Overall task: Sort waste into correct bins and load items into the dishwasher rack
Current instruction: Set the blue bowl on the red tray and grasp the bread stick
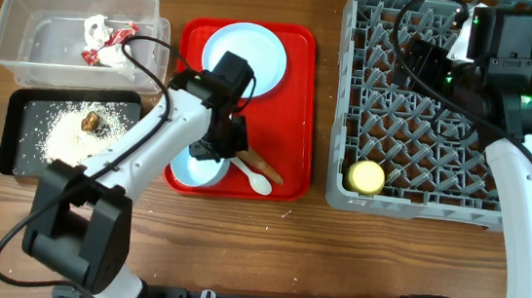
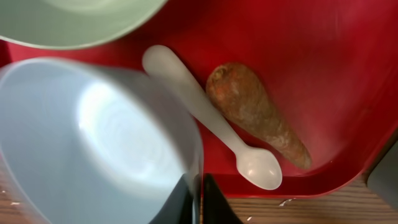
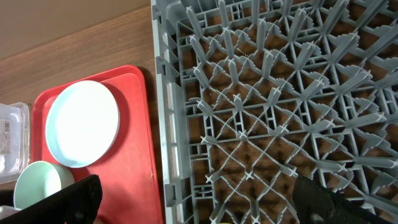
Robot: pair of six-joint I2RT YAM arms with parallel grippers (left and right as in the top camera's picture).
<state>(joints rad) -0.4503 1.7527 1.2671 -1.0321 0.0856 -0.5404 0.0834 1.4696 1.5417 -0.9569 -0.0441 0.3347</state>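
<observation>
Left pincer, mostly cut off, pinches the light blue bowl.

- You have a red serving tray lying flat near the middle of the table, its sides square to the table edges and its longer side running away from the robot.
- The tray is glossy, with rounded corners and a low raised rim all round. The left wrist view shows the rim curving up at one corner.
- In the right wrist view, you see the tray from its right side, with one rounded corner in view.
- Your wooden table is brown, with the grain running left to right and darker streaks at the near left.
- Bare wood shows just beyond the tray rim and in a strip past its far edge.
</observation>
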